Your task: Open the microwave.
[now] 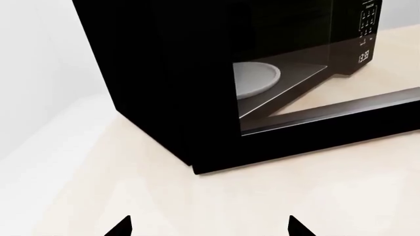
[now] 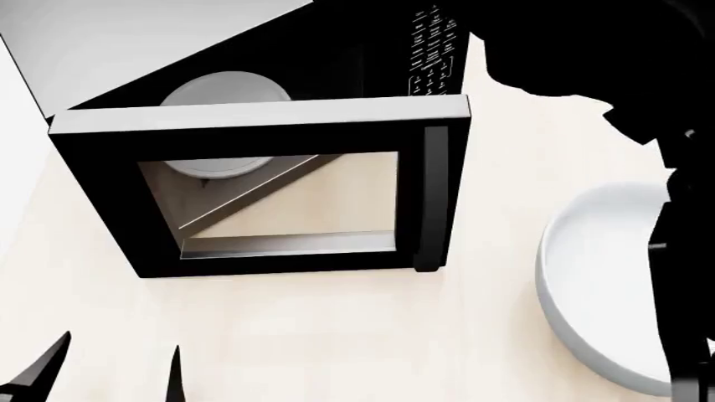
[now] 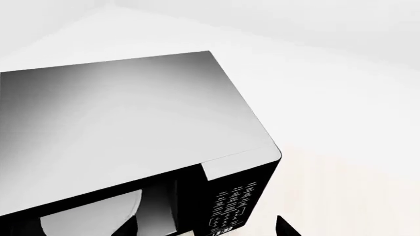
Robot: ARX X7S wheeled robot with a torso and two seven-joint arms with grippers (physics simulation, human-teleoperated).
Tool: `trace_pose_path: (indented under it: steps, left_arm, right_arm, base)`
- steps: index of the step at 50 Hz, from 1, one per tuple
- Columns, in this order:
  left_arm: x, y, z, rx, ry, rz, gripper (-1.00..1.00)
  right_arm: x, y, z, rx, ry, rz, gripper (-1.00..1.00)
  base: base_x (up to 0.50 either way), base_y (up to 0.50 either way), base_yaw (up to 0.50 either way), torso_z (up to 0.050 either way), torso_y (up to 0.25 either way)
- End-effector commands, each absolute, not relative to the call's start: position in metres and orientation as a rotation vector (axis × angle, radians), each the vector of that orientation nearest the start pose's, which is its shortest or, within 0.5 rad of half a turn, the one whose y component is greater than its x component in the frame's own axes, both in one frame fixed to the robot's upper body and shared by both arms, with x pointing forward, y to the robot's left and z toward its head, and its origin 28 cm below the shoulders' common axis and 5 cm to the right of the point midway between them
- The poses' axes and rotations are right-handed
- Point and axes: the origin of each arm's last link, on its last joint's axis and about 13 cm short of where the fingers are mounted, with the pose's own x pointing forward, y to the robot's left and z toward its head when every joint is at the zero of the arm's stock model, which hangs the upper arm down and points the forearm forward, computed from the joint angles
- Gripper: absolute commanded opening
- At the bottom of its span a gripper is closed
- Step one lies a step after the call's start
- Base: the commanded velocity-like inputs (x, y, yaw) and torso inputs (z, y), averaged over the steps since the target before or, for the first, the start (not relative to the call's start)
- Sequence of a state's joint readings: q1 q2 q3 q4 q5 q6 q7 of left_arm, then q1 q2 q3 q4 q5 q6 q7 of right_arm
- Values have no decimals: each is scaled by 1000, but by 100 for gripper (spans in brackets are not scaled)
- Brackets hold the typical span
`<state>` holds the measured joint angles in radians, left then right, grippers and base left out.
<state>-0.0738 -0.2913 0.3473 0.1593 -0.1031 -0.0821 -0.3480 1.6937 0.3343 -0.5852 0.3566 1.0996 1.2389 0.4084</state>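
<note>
Black microwave [image 2: 280, 109], door [image 2: 268, 188] swung open, white turntable plate [image 2: 223, 92] inside.

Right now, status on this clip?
Both hands, left and right, open, empty. Microwave door swung open, plate visible. Bowl at right, clear.

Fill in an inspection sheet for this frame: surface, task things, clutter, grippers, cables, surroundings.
Surface: pale beige counter, bare in front of the microwave.
Task things: microwave, black with a grey top; its door is swung wide open, with the bar handle on the free edge. White turntable plate sits inside the cavity. Keypad with white markings is in view.
Clutter: one white bowl to the microwave's right, partly hidden by the right arm.
Grippers: left gripper open and empty, clear of the door; right gripper open and empty, above the microwave's top.
Cables: nothing seen.
Surroundings: plain white wall behind the counter.
</note>
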Motion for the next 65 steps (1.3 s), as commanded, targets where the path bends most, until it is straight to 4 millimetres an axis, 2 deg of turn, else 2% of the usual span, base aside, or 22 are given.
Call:
trace_pose_path:
  steps: [1,26,40,65]
  left_arm:
    - [217,202,44,169,-105,-10,100]
    - [214,203,43,165,-105,-8,100]
    - [214,204,45,166,-107,-6,100]
    - [212,202,45,165,-111,-11,100]
  right_arm:
    - [359,-93,381,-178,276,201,100]
    - [374,-92,362,-164,343,193,100]
    - [382,-90,344,-184,383,190,100]
    - [372,-92,334,-207,416,200,100]
  base:
    - [0,0,0,0,0]
    - [0,0,0,0,0]
    - [0,0,0,0,0]
    - [0,0,0,0,0]
